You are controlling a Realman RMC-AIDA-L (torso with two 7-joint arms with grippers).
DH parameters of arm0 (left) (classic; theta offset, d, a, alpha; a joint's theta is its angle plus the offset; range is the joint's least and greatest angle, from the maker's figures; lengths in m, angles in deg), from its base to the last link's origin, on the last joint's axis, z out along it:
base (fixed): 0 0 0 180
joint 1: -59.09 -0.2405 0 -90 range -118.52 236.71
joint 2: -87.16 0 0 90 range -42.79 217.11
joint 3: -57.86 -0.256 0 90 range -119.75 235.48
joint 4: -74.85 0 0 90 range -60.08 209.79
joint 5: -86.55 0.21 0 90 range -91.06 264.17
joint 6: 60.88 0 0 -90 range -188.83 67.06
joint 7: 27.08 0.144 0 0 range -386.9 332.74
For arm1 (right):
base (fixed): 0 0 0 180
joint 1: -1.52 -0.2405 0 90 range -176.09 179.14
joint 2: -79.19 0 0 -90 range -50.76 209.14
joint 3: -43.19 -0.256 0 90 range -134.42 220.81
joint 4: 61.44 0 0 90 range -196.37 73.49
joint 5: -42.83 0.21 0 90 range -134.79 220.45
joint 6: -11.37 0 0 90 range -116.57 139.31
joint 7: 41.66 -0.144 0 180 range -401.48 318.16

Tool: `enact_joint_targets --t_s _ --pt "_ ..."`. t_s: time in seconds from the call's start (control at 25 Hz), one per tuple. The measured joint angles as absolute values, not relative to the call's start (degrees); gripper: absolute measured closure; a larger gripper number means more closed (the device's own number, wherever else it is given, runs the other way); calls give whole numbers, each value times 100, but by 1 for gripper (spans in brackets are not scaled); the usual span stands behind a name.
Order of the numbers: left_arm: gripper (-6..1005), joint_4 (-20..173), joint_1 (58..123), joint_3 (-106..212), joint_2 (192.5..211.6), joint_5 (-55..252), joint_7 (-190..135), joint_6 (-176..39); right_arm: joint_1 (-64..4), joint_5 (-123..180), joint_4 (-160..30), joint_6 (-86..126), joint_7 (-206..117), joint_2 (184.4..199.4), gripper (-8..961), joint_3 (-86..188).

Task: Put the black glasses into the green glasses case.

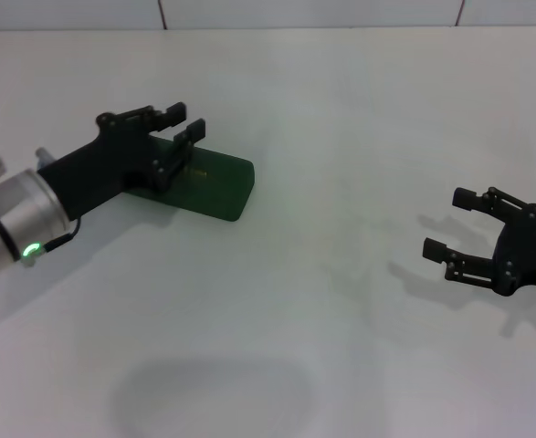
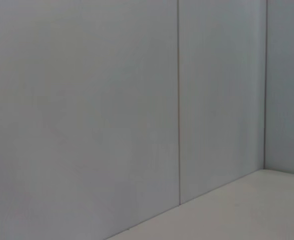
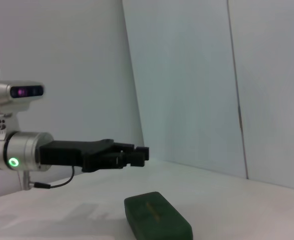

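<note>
right tool (image 1: 446, 224) hangs spread apart above the table (image 1: 341, 137); left tool (image 1: 183, 126), nearly closed, hovers above closed green glasses case (image 1: 215, 187).

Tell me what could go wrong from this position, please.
1. The green glasses case lies shut on the table, and the left gripper hovers nearly closed above it; a descent may only push it along.
2. The black glasses show in no view.
3. The right gripper, open and empty, hangs far from the case.

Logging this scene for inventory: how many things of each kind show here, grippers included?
Green glasses case, shut, on the table: 1
Grippers: 2, left gripper above the case, right gripper off to the right
Black glasses: 0 in view
Total: 3
</note>
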State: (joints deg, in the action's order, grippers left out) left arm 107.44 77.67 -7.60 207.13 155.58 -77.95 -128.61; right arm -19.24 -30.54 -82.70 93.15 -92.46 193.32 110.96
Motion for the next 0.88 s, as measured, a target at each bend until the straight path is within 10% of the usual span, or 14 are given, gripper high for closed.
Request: enact_joint_targets --t_s 0.6,0.88 --pt "289 10781 6853 -673 20365 15778 -7721 -14386 -1992 -3611 -8631 10012 -9230 19112 79 11130" --pt "154 10793 6561 -669 20330 16818 -7703 -14737 -1979 -4175 -8615 9888 -9173 19262 79 11131"
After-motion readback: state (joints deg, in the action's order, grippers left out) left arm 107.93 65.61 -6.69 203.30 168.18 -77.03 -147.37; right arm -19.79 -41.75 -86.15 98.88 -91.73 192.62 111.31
